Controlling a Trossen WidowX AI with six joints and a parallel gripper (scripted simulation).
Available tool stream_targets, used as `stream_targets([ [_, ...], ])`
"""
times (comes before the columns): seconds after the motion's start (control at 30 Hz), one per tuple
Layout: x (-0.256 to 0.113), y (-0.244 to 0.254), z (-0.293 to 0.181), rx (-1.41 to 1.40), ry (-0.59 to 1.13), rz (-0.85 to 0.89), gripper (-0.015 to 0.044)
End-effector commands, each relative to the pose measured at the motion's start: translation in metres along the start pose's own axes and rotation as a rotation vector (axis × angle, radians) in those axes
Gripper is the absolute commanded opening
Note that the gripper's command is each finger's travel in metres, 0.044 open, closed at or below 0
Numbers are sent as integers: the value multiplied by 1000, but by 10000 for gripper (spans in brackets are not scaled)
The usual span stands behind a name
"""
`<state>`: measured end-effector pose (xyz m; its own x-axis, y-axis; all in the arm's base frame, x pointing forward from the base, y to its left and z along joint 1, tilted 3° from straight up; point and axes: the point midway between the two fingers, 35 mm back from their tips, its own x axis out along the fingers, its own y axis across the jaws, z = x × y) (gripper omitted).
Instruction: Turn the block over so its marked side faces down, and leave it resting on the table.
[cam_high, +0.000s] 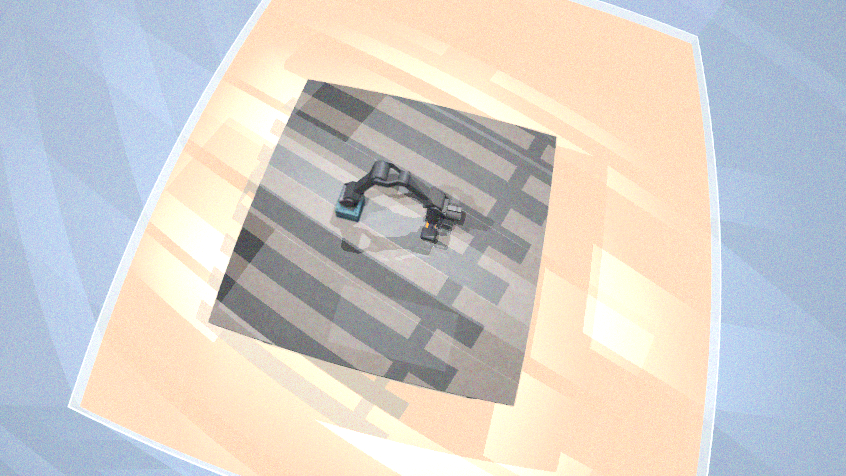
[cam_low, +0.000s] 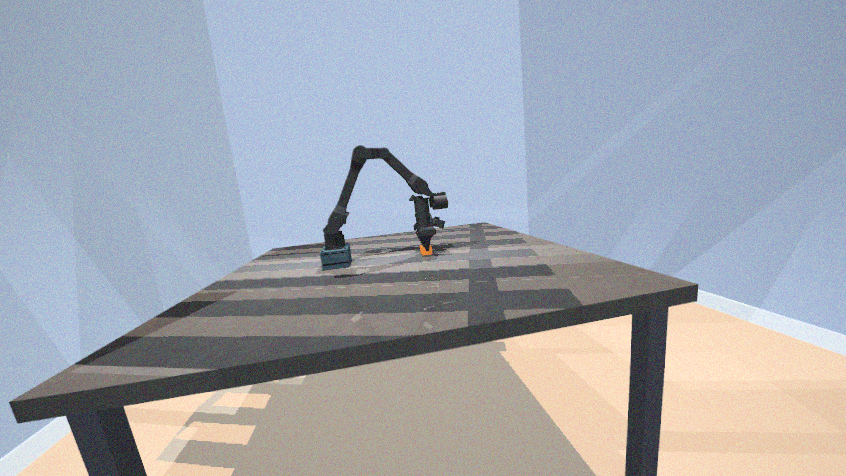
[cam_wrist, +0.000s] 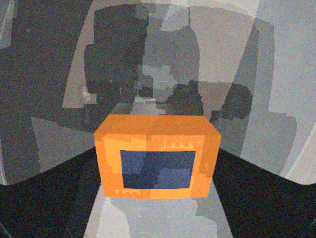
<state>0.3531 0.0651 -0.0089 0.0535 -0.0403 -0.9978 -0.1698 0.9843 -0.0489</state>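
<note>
The orange block (cam_high: 427, 224) (cam_low: 425, 251) (cam_wrist: 111, 167) is at table level; a small gap beneath it cannot be ruled out. Its marked side, with a dark blue rectangle (cam_wrist: 158, 169), faces up toward the wrist camera. My gripper (cam_low: 425, 246) (cam_wrist: 158, 154) points down over the block and is shut on it. The black fingers meet its left and right sides in the wrist view, and their tips are hidden behind the block. In the top view the arm covers part of the block.
The arm's teal base (cam_high: 349, 210) (cam_low: 336, 258) stands on the striped-looking table (cam_high: 366, 331) (cam_low: 378, 307), left of the block in the top and exterior views. Shadows and light bands cross the table. The table's near edge is far in front of the block in the exterior view.
</note>
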Motion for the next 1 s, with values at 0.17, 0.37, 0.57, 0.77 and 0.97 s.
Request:
stream_targets([
  [0.17, 3, 0, -1, -4, 5, 0, 242],
  [0.37, 3, 0, -1, -4, 5, 0, 202],
  [0.57, 3, 0, -1, -4, 5, 0, 162],
  [0.77, -26, 0, 0, -4, 5, 0, 5],
  [0.97, -27, 0, 0, -4, -5, 0, 0],
])
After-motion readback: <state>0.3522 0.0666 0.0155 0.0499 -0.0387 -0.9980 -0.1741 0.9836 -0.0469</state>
